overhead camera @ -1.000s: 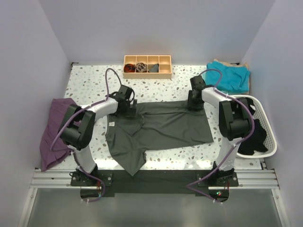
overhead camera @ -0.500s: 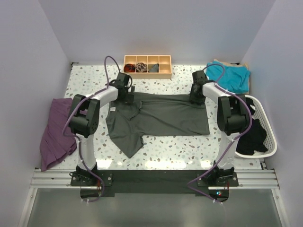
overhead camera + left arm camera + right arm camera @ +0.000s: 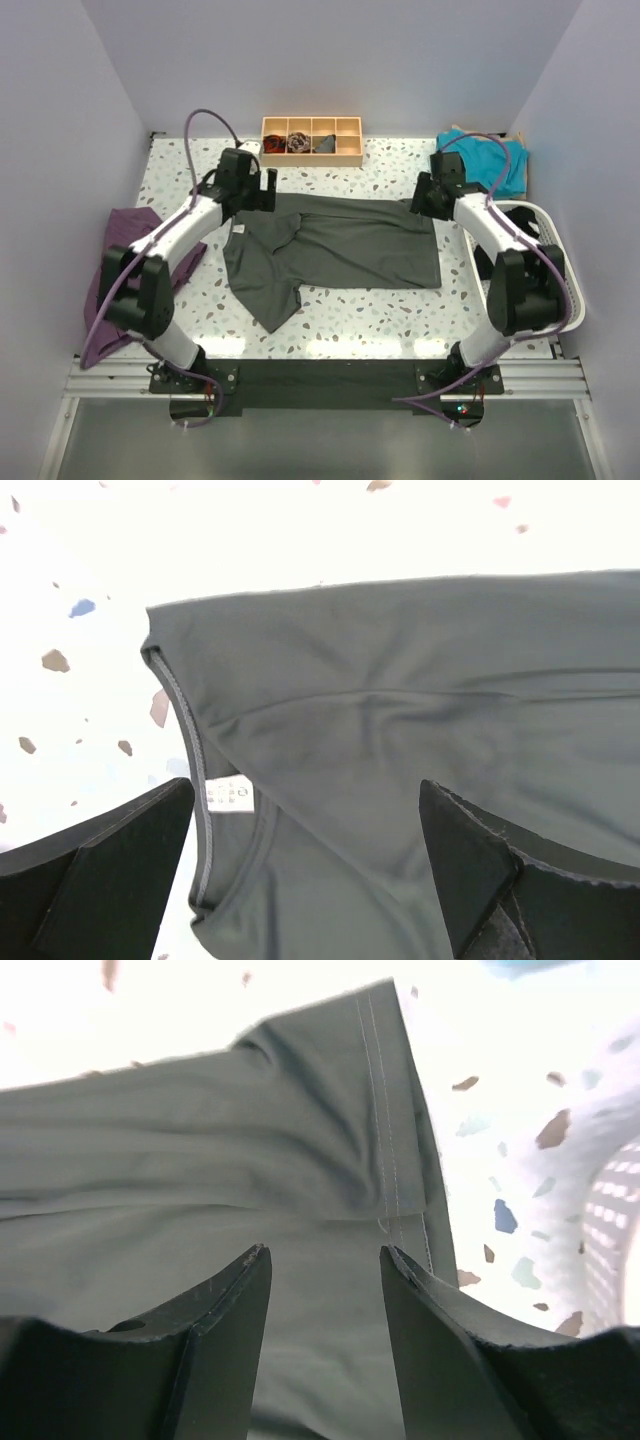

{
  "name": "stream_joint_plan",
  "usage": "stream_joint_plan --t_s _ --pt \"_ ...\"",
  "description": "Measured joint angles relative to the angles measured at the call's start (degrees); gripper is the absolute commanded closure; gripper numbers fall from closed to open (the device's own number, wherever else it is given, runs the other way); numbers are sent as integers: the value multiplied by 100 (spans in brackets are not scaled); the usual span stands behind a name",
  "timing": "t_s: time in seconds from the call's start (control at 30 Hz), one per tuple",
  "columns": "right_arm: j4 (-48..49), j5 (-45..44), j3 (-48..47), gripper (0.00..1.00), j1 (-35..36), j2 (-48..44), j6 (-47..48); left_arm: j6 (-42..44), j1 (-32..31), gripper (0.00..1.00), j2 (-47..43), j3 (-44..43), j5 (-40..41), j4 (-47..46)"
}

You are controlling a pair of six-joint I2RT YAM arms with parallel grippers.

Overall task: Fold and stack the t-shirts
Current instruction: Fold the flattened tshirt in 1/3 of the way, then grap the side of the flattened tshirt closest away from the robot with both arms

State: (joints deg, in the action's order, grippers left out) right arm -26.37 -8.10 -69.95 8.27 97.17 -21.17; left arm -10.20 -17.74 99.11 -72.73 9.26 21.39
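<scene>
A dark charcoal grey t-shirt [image 3: 335, 250] lies folded across the middle of the table, one sleeve trailing toward the front left. A teal t-shirt [image 3: 480, 160] lies folded at the back right. My left gripper [image 3: 262, 190] is open and empty above the grey shirt's back left corner; the left wrist view shows the collar and its white label [image 3: 228, 793] between the fingers. My right gripper [image 3: 425, 197] is open and empty above the shirt's back right corner; the right wrist view shows the stitched hem [image 3: 385, 1120] just beyond its fingertips [image 3: 255, 1260].
A wooden compartment tray [image 3: 311, 141] stands at the back centre. A purple cloth [image 3: 115, 280] lies along the left table edge. A white laundry basket [image 3: 545, 270] with dark clothes stands at the right edge.
Both grippers have let go of the grey shirt's back corners and lifted away outward. The shirt's back edge was pulled farther back and now lies flat.
</scene>
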Motion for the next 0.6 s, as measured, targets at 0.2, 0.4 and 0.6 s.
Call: stream_joint_plan --t_s 0.2,0.4,0.6 --pt "11 44 1014 46 0 -1351 -295 -634 -96 0 -2090 1735 -662 -761" --pt "-219 160 2717 45 0 -2330 -728 -1617 -1040 2 -3080 3641 -710 -789" --pt "-564 166 3475 43 -4 -3493 -1025 -2319 -1320 4 -4369 4680 -649 -662"
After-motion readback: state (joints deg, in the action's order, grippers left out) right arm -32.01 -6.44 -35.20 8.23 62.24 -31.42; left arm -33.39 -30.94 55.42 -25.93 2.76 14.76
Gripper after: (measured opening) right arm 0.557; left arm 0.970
